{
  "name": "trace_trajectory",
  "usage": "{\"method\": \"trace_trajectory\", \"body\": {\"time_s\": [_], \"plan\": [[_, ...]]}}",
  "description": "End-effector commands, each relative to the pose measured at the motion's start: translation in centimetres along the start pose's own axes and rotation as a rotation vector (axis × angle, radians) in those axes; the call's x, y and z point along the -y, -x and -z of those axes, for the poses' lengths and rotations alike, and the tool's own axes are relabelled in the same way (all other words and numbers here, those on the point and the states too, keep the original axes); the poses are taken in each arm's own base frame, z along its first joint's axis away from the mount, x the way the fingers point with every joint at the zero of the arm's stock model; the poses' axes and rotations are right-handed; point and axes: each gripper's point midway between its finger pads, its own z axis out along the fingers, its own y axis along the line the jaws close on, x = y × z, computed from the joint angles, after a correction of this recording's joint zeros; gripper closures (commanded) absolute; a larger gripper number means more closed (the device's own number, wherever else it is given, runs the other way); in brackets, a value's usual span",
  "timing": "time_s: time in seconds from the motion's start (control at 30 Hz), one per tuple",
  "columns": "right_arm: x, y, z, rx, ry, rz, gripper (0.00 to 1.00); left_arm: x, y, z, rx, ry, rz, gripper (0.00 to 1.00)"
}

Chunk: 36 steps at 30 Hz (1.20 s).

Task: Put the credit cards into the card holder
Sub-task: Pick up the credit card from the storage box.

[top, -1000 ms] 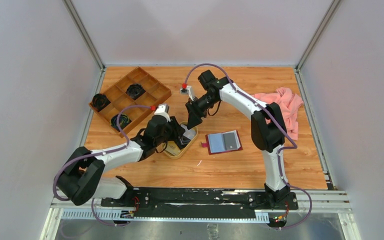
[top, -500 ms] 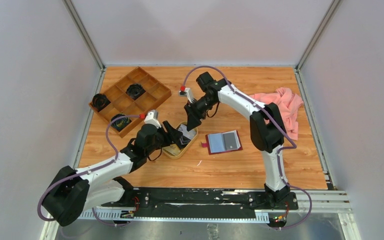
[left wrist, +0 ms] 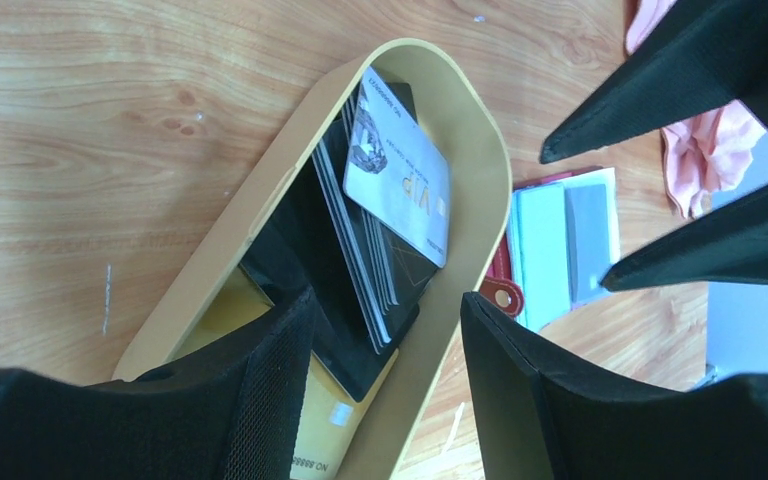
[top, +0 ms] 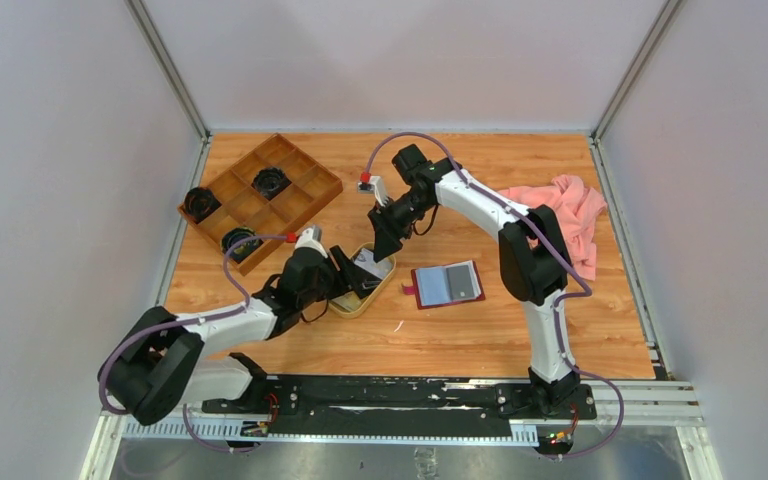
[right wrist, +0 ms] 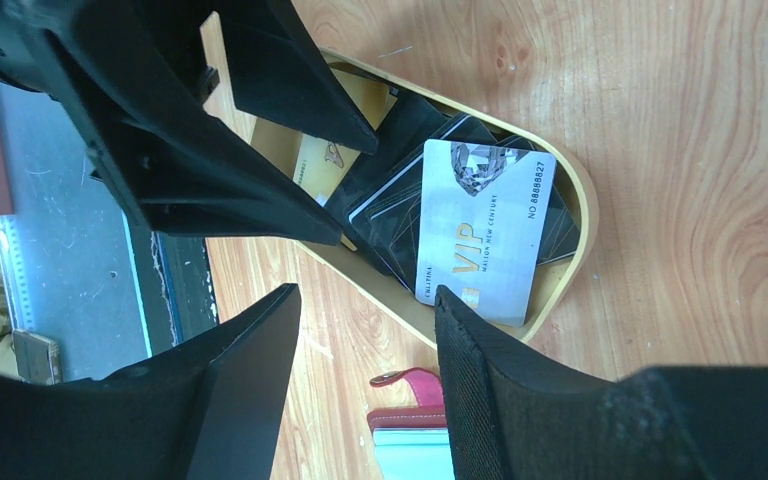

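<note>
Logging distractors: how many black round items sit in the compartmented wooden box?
3 black round items in the wooden box: left corner, far middle, near corner. None looks hidden.

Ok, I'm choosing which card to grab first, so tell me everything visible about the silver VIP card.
The silver VIP card is a thin, glossy grey-white plastic rectangle with gold VIP lettering, a diamond picture at one end and a number printed near one edge. It lies face up, slightly tilted, on top of a fanned stack of dark cards inside the oval tan tray. Nothing rests on it.
</note>
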Motion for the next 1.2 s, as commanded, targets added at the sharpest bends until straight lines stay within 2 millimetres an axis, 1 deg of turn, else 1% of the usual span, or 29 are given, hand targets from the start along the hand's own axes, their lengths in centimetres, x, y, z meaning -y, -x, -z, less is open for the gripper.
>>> {"method": "trace_trajectory", "body": {"time_s": [0.0, 0.13, 0.4, 0.47, 0.57, 0.67, 0.77, 0.93, 1.17], "plan": [[-0.1, -1.0, -1.0, -0.025, 0.023, -0.031, 0.44, 0.5, 0.1, -1.1, 0.000, -0.029, 0.033, 0.42], [-0.1, -1.0, -1.0, -0.024, 0.027, -0.031, 0.44, 0.7, 0.2, -1.8, 0.018, -0.055, 0.061, 0.43], [-0.2, -1.1, -1.0, -0.023, 0.033, -0.033, 0.45, 1.1, 0.0, -2.7, 0.017, -0.113, 0.113, 0.44], [-0.2, -1.0, -1.0, -0.022, 0.034, -0.032, 0.45, 0.9, -0.2, -3.1, 0.013, -0.125, 0.137, 0.45], [-0.2, -1.0, -1.0, -0.021, 0.034, -0.031, 0.45, 1.3, -0.2, -3.6, 0.016, -0.189, 0.193, 0.47], [-0.2, -0.9, -0.8, -0.016, 0.033, -0.029, 0.45, 2.1, 0.6, -3.3, 0.049, -0.285, 0.259, 0.51], [-0.2, -0.8, -0.6, -0.012, 0.034, -0.031, 0.45, 2.0, 0.5, -3.1, 0.049, -0.313, 0.298, 0.53], [0.0, -0.8, -0.4, -0.007, 0.030, -0.034, 0.45, 2.3, 0.6, -2.6, 0.047, -0.326, 0.310, 0.55], [-0.1, -0.8, -0.4, -0.006, 0.033, -0.035, 0.45, 2.4, 1.2, -1.7, 0.056, -0.284, 0.255, 0.55]]}}
